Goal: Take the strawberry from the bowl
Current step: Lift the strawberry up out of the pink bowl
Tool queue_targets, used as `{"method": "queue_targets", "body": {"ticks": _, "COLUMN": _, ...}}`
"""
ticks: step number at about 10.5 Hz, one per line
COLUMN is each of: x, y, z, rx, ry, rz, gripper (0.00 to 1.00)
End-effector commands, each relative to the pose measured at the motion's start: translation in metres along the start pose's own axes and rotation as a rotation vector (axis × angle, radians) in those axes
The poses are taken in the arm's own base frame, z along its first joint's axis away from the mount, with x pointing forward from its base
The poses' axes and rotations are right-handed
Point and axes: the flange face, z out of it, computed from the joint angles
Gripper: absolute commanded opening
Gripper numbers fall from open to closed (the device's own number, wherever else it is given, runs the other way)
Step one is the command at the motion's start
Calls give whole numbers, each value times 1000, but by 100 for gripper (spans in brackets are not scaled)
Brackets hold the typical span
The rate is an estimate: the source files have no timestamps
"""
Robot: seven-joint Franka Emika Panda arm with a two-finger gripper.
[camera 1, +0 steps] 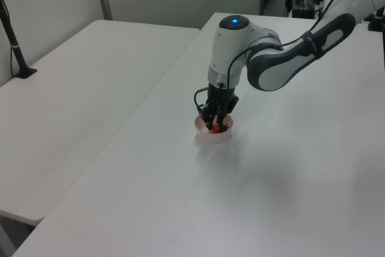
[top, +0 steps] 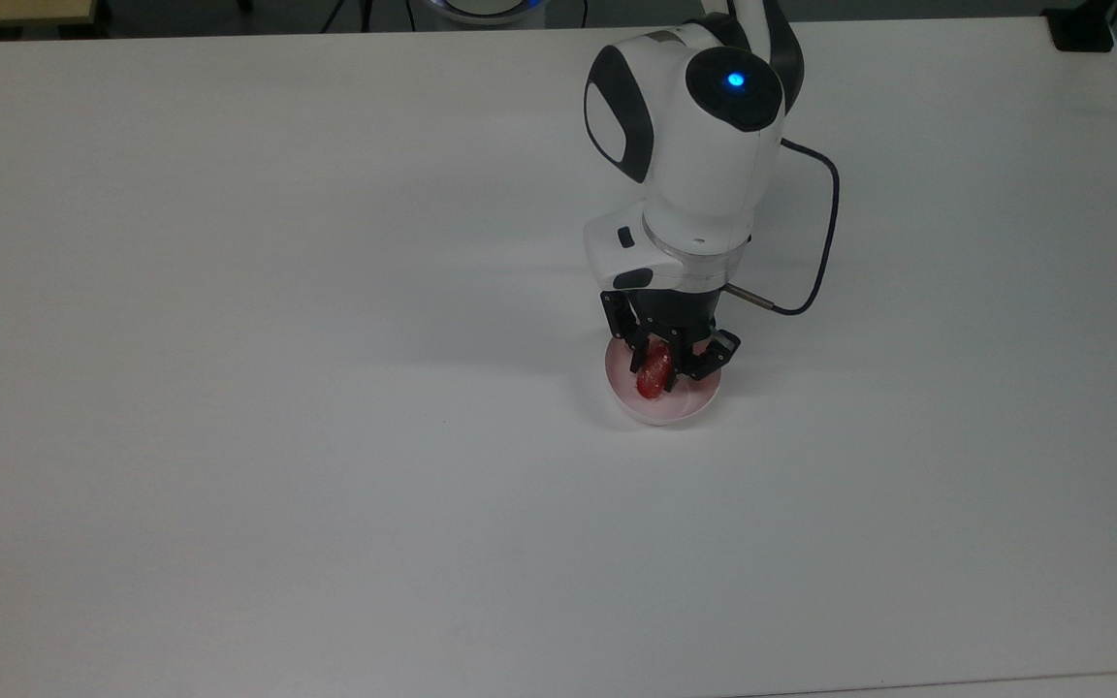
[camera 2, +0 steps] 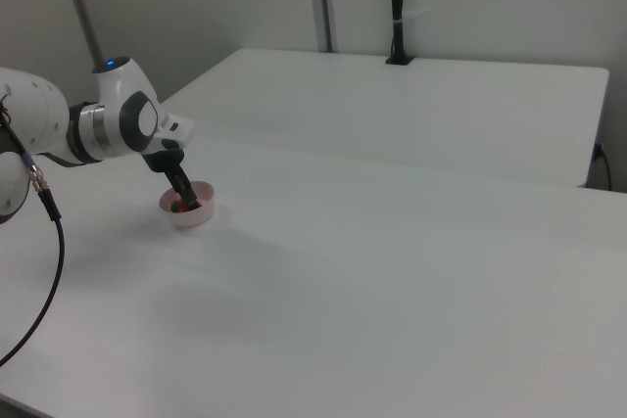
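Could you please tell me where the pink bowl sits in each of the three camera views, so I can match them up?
Top view: bowl right of centre, under the pincer.
Left view: bowl at the middle, under the pincer.
Right view: bowl at the right view's left, mid-height.
Shared landmark: the arm's blue light.

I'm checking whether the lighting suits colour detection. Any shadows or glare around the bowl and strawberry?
Top view: soft shadow from the arm falls on the table to the top view's left of the bowl; the strawberry reads clear red, with no glare. Left view: the gripper darkens the bowl's inside. Right view: even light, faint shadows.
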Motion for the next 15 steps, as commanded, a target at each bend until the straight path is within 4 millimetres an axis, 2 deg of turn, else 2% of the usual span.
{"method": "queue_targets", "body": {"ticks": 1, "x": 4, "y": -2, "z": -26, "rx": 28, "ry": 43, "rz": 1, "gripper": 27}}
{"method": "queue_targets", "body": {"ticks": 4, "x": 12, "y": 0, "z": -81, "rx": 67, "ry": 90, "rz": 5, "gripper": 27}}
{"method": "queue_targets", "body": {"ticks": 6, "x": 19, "y": 18, "z": -100, "rx": 27, "ry": 82, "rz": -59, "gripper": 27}}
{"method": "queue_targets", "body": {"ticks": 8, "x": 25, "y": 52, "z": -115, "rx": -56, "ry": 35, "rz": -203, "gripper": 27}}
{"method": "queue_targets", "body": {"ticks": 9, "x": 23, "y": 70, "z": -121, "rx": -113, "ry": -12, "rz": -293, "gripper": 28}}
{"method": "queue_targets", "body": {"ticks": 11, "x": 42, "y": 127, "z": -132, "rx": -189, "ry": -105, "rz": -455, "gripper": 28}}
{"method": "queue_targets", "body": {"ticks": 12, "x": 52, "y": 158, "z": -130, "rx": -225, "ry": -175, "rz": -527, "gripper": 28}}
{"method": "queue_targets", "body": {"ticks": 14, "x": 69, "y": 223, "z": -118, "rx": -251, "ry": -271, "rz": -564, "gripper": 28}}
{"method": "queue_targets", "body": {"ticks": 15, "x": 69, "y": 248, "z": -109, "rx": -251, "ry": -311, "rz": -609, "gripper": 28}}
